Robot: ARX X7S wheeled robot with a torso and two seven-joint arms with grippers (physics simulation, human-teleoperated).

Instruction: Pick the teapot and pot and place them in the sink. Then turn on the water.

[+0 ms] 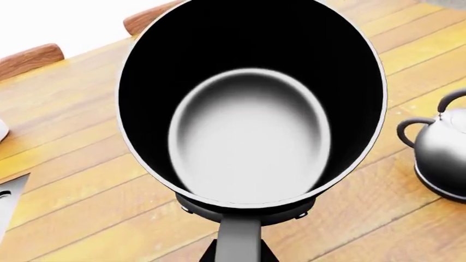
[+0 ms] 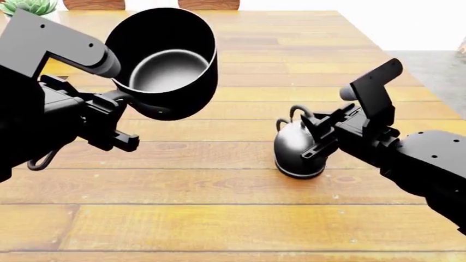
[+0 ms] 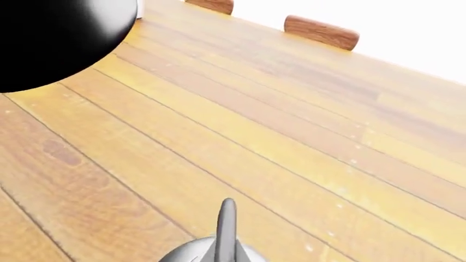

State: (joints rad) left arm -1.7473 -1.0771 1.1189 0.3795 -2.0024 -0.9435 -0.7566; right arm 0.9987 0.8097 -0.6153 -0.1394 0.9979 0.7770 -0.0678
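- Wooden planks of the tabletop [image 2: 218,218] ran crosswise in warm yellow-brown, with chair backs [image 3: 321,31] beyond its far edge.
- The left end effector [image 2: 120,106] was clamped on the long handle of the pot [image 2: 167,60], holding it in the air above the tabletop's far-left part, tilted so its grey inside faced the head camera.
- The teapot [image 2: 298,148] stood upright near the tabletop's middle, towards the right edge.
- The right end effector [image 2: 320,136] sat at the teapot's loop handle; whether it had closed on it I cannot tell.
- No sink showed in any view.
- Judgement: keep the pot level while carrying, and confirm a firm hold on the loop handle before lifting.
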